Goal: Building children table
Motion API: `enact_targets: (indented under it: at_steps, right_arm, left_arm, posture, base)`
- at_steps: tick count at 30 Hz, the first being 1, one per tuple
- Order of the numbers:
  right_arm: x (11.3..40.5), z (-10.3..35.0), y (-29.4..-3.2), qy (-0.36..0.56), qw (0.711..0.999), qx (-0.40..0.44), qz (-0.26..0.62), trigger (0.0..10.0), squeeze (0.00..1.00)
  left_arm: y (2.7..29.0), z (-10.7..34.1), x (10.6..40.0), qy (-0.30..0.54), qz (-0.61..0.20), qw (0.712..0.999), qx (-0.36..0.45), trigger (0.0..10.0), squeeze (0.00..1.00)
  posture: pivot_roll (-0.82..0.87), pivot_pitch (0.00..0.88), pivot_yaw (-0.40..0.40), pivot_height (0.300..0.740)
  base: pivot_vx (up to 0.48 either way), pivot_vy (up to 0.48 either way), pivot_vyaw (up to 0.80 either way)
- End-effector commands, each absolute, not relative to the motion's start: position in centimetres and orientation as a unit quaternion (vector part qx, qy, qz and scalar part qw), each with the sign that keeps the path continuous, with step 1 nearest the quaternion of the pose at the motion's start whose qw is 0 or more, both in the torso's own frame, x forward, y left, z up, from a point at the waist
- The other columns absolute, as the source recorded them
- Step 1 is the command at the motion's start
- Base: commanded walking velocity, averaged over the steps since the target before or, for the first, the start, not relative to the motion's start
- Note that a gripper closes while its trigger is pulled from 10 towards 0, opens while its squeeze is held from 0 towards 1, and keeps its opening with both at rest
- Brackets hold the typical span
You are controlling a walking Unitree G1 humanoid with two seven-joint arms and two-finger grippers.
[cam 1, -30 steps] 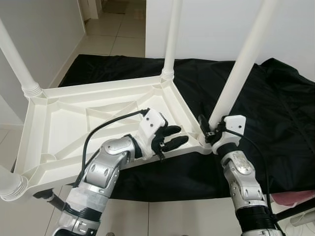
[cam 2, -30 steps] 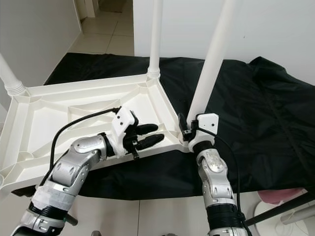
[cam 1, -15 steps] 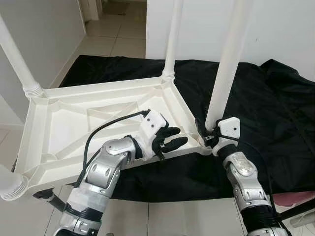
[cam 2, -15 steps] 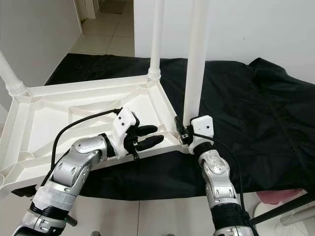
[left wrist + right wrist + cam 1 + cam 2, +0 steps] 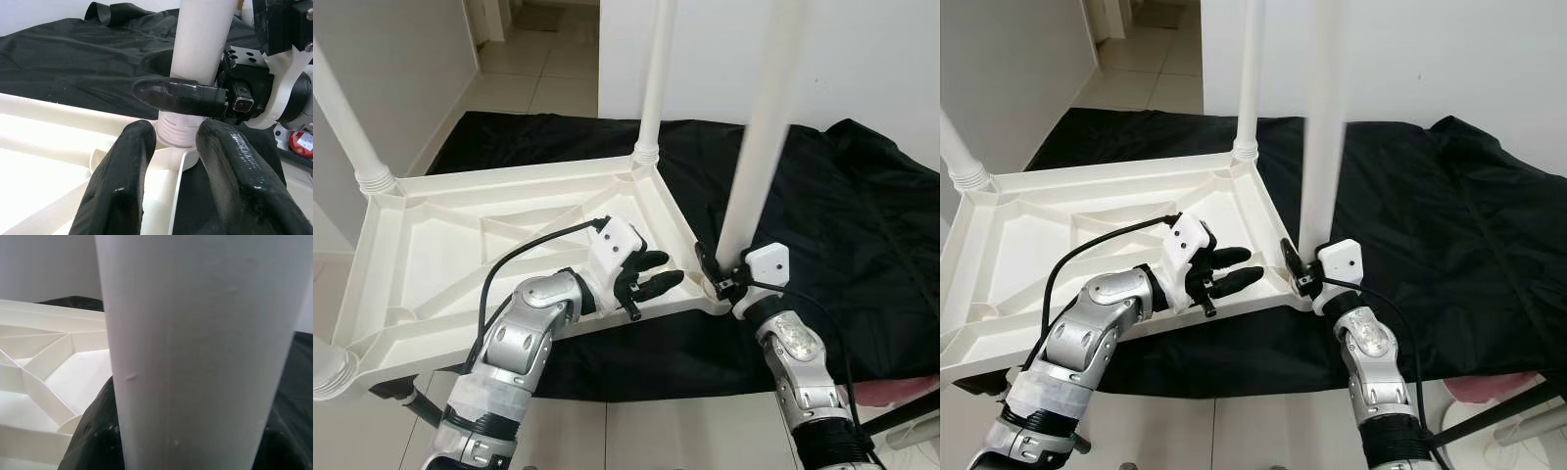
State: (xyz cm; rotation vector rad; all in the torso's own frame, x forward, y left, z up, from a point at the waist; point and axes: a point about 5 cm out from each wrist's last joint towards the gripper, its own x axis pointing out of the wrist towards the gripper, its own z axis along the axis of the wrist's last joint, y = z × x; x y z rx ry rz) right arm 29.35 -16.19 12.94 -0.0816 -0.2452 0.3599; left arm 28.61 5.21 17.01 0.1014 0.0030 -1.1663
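A white plastic children's table (image 5: 440, 255) lies upside down on a black cloth (image 5: 842, 215). My right gripper (image 5: 724, 276) is shut on the base of a white leg (image 5: 759, 147). The leg stands almost upright with its threaded end at the socket in the table's near right corner (image 5: 176, 132). My left gripper (image 5: 654, 274) is open, its fingers spread over the rim just left of that corner. In the right wrist view the leg (image 5: 195, 357) is close up between the dark fingers. Other legs stand at the far right corner (image 5: 654, 78) and the far left corner (image 5: 347, 117).
Another leg's ribbed base (image 5: 328, 367) shows at the table's near left corner. A white wall rises behind the cloth, and tiled floor (image 5: 538, 69) runs off at the back left. A pink object (image 5: 901, 394) and a black bar lie at the lower right.
The held leg has swung from leaning right to almost upright. My right gripper has shifted a little left with it. The left gripper has stayed put.
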Motion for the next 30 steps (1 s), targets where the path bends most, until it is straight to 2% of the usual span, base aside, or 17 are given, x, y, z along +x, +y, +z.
enact_targets:
  at_steps: [1, 16, 21, 30]
  right_arm:
    - [29.2, 11.3, -16.2, -0.080, 0.982, -0.005, 0.173, 10.0, 0.00]
    - [29.4, 10.9, -17.2, -0.065, 0.989, 0.042, 0.129, 10.0, 0.00]
    - [28.3, 10.9, -16.6, -0.102, 0.983, -0.007, 0.154, 10.0, 0.00]
    - [27.8, 10.0, -16.2, -0.087, 0.983, -0.002, 0.159, 10.0, 0.00]
  left_arm:
    - [5.8, 16.8, 29.4, 0.003, -0.475, 0.879, 0.052, 10.0, 0.00]
    - [5.9, 16.9, 29.4, 0.002, -0.471, 0.880, 0.053, 10.0, 0.00]
    - [6.0, 16.9, 29.4, 0.001, -0.469, 0.881, 0.054, 10.0, 0.00]
    - [6.0, 17.0, 29.5, 0.000, -0.469, 0.882, 0.055, 10.0, 0.00]
  posture:
    - [-0.03, 0.000, -0.034, 0.740]
    - [-0.02, 0.003, -0.034, 0.740]
    - [-0.02, 0.003, -0.034, 0.740]
    - [-0.02, 0.006, -0.028, 0.740]
  base:
    - [0.000, 0.000, 0.00]
    - [0.000, 0.000, 0.00]
    - [0.000, 0.000, 0.00]
    - [0.000, 0.000, 0.00]
